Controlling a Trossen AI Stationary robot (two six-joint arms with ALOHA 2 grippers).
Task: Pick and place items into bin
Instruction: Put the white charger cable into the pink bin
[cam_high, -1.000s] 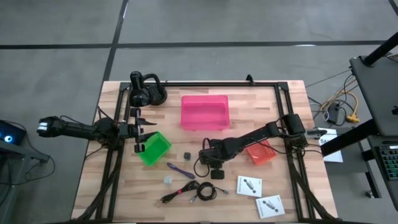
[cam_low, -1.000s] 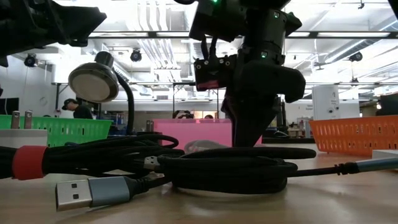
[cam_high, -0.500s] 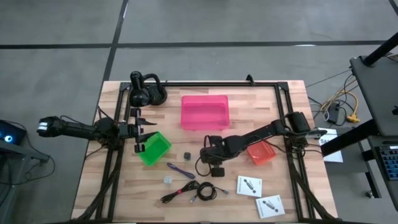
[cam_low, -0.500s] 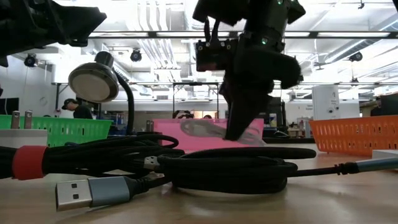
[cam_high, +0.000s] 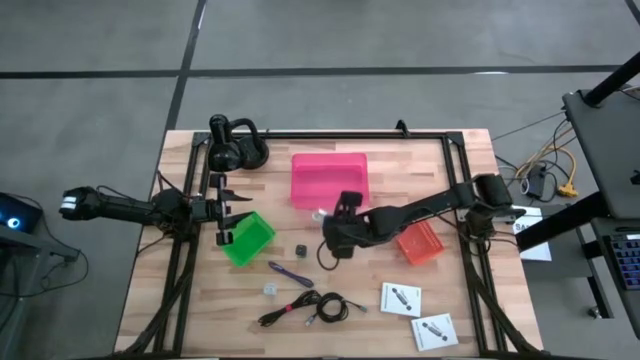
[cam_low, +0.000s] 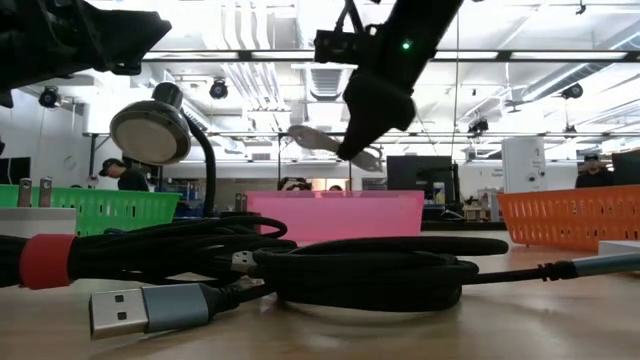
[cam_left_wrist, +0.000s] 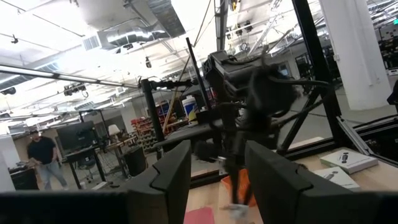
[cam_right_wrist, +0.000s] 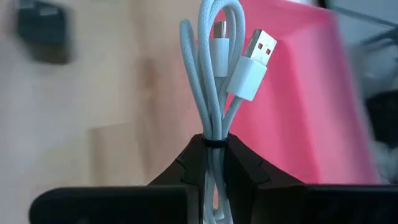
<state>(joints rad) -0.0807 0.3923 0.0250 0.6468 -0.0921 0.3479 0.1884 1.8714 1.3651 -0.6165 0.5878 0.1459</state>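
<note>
On desk nearest: 2 flat white packets (cam_high: 417, 313), 1 black coiled cable (cam_high: 305, 308), 1 purple cable (cam_high: 289, 274), 1 tiny dark cube (cam_high: 300, 248). Right hand (cam_right_wrist: 211, 163) clamped on 1 short silvery cable (cam_right_wrist: 217, 74), folded, long axis running out from fingertips, plug toward pink bin (cam_high: 329, 180), raised beside it. Left hand (cam_left_wrist: 217, 168) part open, empty, over green bin (cam_high: 247, 239).

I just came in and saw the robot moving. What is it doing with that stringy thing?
The right hand is shut on a short silvery cable and holds it up in the air next to the pink bin. It is not in the bin yet. The left hand waits by the green bin. A black coiled cable, a purple cable and two white packets lie on the table.
</note>
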